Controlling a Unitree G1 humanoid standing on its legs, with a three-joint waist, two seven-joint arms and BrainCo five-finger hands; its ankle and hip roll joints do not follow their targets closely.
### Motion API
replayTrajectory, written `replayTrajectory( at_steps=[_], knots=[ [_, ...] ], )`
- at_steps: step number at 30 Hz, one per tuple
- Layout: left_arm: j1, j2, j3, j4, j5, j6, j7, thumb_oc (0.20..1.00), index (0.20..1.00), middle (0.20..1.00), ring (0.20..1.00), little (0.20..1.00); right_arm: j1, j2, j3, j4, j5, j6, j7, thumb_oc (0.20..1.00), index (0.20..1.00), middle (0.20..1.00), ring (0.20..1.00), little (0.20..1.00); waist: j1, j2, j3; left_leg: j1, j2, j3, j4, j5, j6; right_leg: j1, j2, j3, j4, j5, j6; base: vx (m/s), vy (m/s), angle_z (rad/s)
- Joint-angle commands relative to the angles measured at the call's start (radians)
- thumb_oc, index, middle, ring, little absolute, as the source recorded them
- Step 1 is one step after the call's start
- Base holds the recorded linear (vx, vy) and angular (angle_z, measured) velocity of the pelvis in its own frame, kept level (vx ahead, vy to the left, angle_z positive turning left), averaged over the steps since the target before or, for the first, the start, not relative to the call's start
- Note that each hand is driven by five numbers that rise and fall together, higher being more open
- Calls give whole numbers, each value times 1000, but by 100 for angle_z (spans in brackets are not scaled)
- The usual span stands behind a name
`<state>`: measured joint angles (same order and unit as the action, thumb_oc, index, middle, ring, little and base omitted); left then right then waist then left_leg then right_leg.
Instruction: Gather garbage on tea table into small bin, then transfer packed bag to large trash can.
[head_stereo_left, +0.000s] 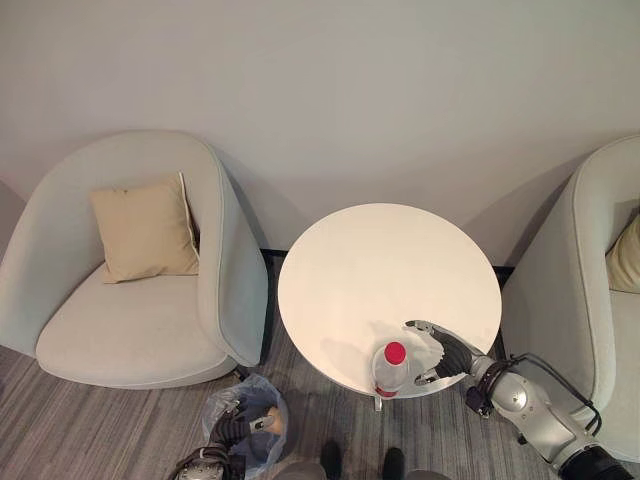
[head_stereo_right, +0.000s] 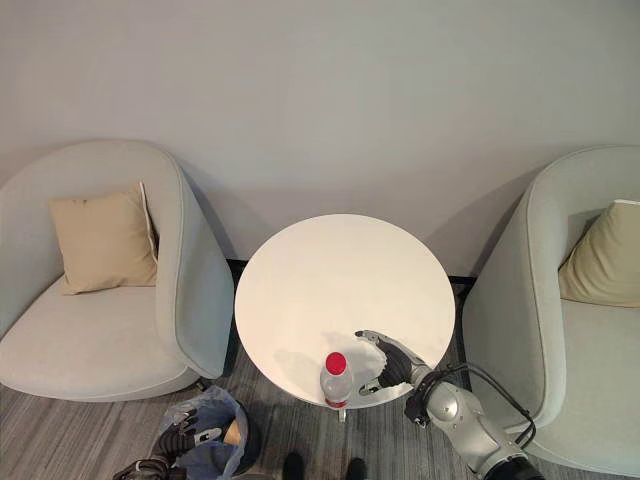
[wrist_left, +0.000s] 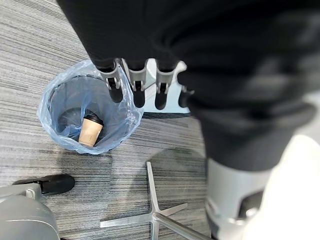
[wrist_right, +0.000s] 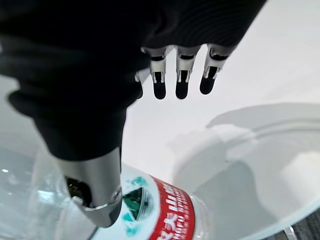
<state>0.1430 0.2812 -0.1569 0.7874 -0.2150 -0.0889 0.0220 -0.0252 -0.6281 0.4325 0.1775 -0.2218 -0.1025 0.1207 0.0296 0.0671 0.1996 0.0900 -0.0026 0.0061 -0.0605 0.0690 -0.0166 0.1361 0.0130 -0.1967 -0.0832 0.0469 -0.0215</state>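
Observation:
A clear plastic bottle with a red cap and red label stands upright near the front edge of the round white tea table. My right hand is on the table just right of the bottle. It is open, with the thumb close to the bottle's side and the fingers straight past it. On the floor at the table's front left stands the small bin, lined with a blue bag and holding a paper cup. My left hand hovers open above the bin's rim.
A pale armchair with a tan cushion stands left of the table, and a second armchair stands on the right. The table's metal foot spreads over the grey carpet beside the bin.

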Motion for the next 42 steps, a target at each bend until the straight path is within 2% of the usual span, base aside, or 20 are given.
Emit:
replayTrajectory(
  at_steps=[1,14,20,21,22,30,38,42],
  knots=[
    [-49,20,-20,27,26,-29,-6,1000,1000,1000,1000,1000,-30,-16,49,-97,49,-52,-1,1000,1000,1000,1000,1000,-6,-55,-26,-85,32,7,88,-27,-64,35,-31,30,57,-202,48,0,0,0],
    [-53,4,-56,30,21,-35,5,1000,1000,1000,1000,1000,-137,94,171,-44,88,-52,-4,1000,1000,1000,1000,1000,14,-54,-19,-81,32,-14,62,-15,-66,42,-22,7,43,-201,45,5,6,6],
    [-46,9,-68,22,17,-35,12,1000,1000,1000,1000,1000,-172,163,181,48,108,-39,-49,1000,1000,1000,1000,1000,36,-51,2,-96,25,-31,65,-12,-67,30,-24,-11,49,-199,45,-21,19,12],
    [-45,11,-68,23,13,-35,13,1000,1000,1000,1000,1000,-175,176,175,74,119,-29,-59,711,711,711,711,711,44,-47,9,-103,23,-39,68,-9,-69,21,-24,-17,53,-198,45,-55,17,14],
    [-42,17,-71,20,9,-34,15,1000,1000,1000,1000,1000,-189,192,166,109,130,-23,-80,200,200,200,200,200,53,-43,21,-119,20,-51,75,-6,-71,12,-26,-28,56,-197,44,-55,17,17],
    [-36,22,-61,20,3,-30,23,1000,1000,1000,1000,1000,-198,189,101,104,158,-22,-130,200,200,200,200,200,65,-35,22,-132,13,-69,79,-1,-75,12,-29,-50,53,-197,42,2,10,19],
    [-10,26,-34,5,-1,-30,24,1000,1000,1000,1000,1000,-175,156,1,-28,194,-49,-164,200,200,200,200,200,53,-41,-12,-108,18,-51,69,-7,-75,30,-31,-36,50,-203,44,9,-1,0],
    [-6,24,-23,-12,-10,-29,27,1000,1000,1000,1000,1000,-150,151,-49,-109,219,-73,-177,200,200,200,200,200,53,-41,-13,-123,19,-52,86,2,-88,33,-30,-43,54,-209,40,-2,-29,-1]
  ],
)
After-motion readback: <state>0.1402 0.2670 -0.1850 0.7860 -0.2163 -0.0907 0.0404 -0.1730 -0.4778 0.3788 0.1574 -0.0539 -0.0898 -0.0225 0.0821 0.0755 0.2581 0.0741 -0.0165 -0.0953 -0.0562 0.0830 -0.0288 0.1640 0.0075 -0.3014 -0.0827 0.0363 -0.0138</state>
